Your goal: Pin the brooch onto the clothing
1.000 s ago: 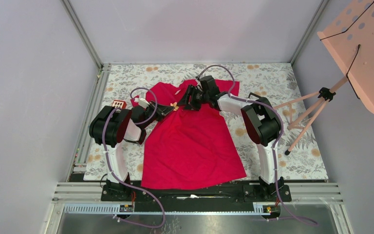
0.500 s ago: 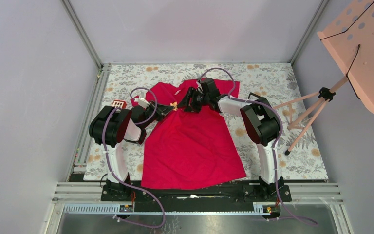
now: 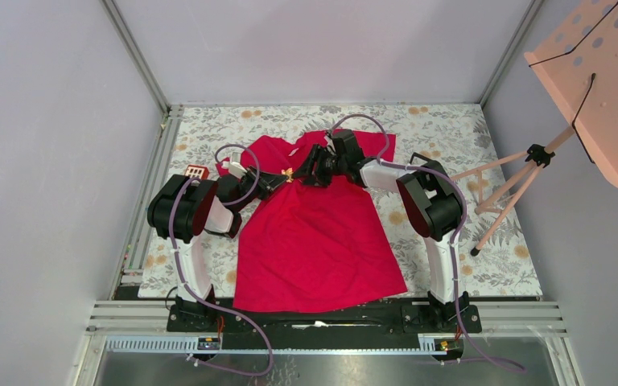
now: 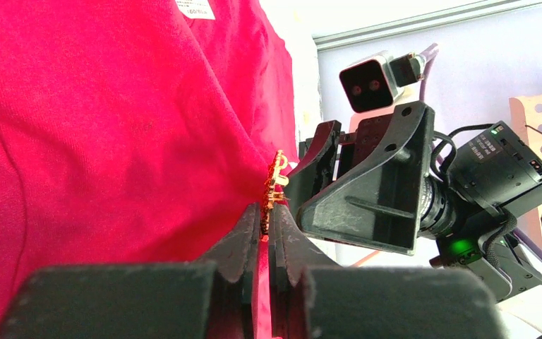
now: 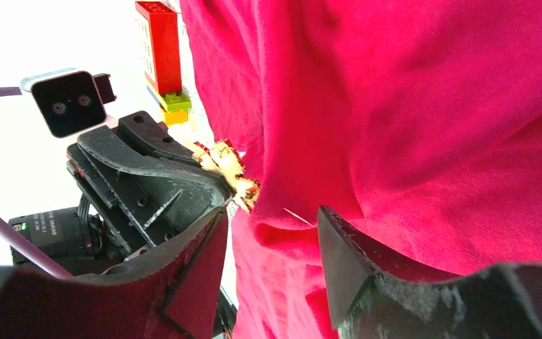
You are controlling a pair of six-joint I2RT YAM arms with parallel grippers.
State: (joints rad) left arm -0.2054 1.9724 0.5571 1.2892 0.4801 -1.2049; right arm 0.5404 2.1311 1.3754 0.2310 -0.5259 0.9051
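The red T-shirt (image 3: pixel 314 233) lies flat on the floral cloth, with its white neck label (image 4: pixel 195 8) showing. My left gripper (image 3: pixel 278 178) is shut on the small orange-and-yellow brooch (image 3: pixel 288 174), which stands edge-on at its fingertips (image 4: pixel 267 212) against a raised fold of shirt. The brooch (image 4: pixel 276 180) touches the cloth. My right gripper (image 3: pixel 310 170) is open and faces the left one. Its jaws straddle a bunched fold of the shirt (image 5: pixel 395 127) just beside the brooch (image 5: pixel 229 169). A thin pin (image 5: pixel 298 217) pokes out over the fold between them.
A small red box (image 3: pixel 197 171) sits on the tablecloth (image 3: pixel 467 137) left of the shirt and appears in the right wrist view (image 5: pixel 161 49). A pink perforated music stand (image 3: pixel 595 88) on tripod legs (image 3: pixel 499 193) stands at the right. Metal frame rails border the table.
Almost nothing. Both grippers stay together at the shirt's chest, and the right gripper has edged very slightly toward the brooch.
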